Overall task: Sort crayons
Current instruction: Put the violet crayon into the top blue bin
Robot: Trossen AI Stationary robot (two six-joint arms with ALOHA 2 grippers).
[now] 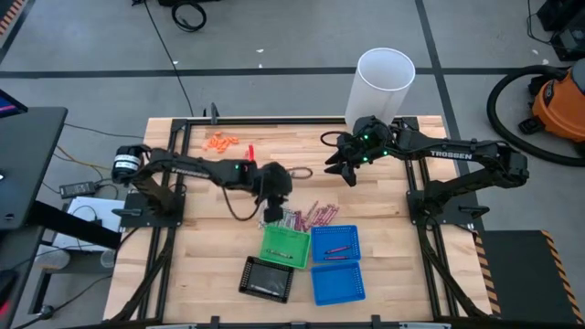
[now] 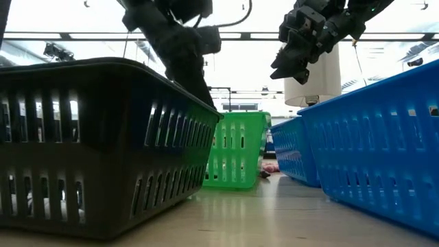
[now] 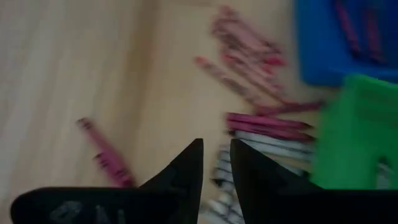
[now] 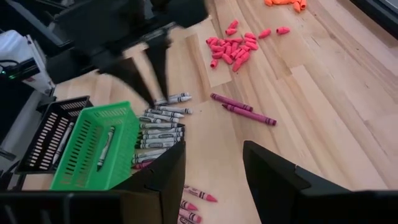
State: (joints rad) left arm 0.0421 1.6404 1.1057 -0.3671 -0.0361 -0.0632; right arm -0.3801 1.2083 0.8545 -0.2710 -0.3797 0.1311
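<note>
High view showed four small trays near the bottom centre of the frame: a black tray (image 1: 266, 278) and a blue tray (image 1: 337, 282) nearest, then a green tray (image 1: 285, 245) and a second blue tray (image 1: 335, 242) just beyond them. The green tray held at least one grey crayon, the farther blue tray two maroon ones, and the black tray a grey one. The near blue tray looked bare.

Just above the trays, in the middle of the frame, lay the unsorted crayons (image 1: 306, 217), grey and maroon mixed. The left gripper (image 1: 271, 217) hung over the left end of this heap, its fingers (image 3: 186, 167) parted only narrowly and nothing seen between them. Judging by this, sorting was barely begun, with most of the pile left to move.

Farther up, right of centre, the right gripper (image 1: 346, 168) waited above bare wood, fingers partly open and empty. Orange bits (image 1: 221, 143) lay at upper left, and a white cylinder (image 1: 380, 87) stood past the table's far edge.
</note>
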